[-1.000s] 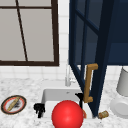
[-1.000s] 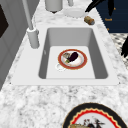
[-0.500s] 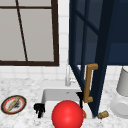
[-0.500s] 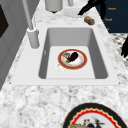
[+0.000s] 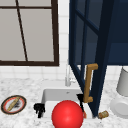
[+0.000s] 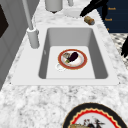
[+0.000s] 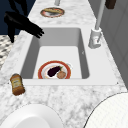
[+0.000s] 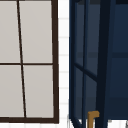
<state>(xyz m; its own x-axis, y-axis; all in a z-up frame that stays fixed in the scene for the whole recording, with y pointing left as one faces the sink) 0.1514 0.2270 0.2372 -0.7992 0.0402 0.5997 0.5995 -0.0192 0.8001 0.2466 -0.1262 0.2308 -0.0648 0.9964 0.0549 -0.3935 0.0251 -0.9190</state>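
Observation:
My right hand (image 5: 80, 98) is open, its straight fingers close to the lower end of the wooden handle (image 5: 89, 82) on the open navy cabinet door (image 5: 101, 62); I cannot tell if they touch. In the left side view that right hand (image 6: 92, 6) hovers above the counter's far end. My left hand (image 5: 38, 109) hangs with relaxed fingers by the sink's (image 5: 47, 96) front left corner, and the left hand (image 6: 125, 47) also shows in front of the counter. A hand (image 7: 25, 23) reaches over the sink's front rim. A red ball (image 5: 67, 114) sits in front of the sink.
In the sink (image 6: 100, 62) lies a red-rimmed plate (image 6: 81, 56) with an eggplant (image 6: 73, 56). A patterned plate (image 5: 13, 104) sits on the left counter. On the right are a small brown bottle (image 5: 103, 114), a white plate (image 5: 120, 106) and a white jar (image 5: 123, 81). The faucet (image 5: 67, 77) stands behind.

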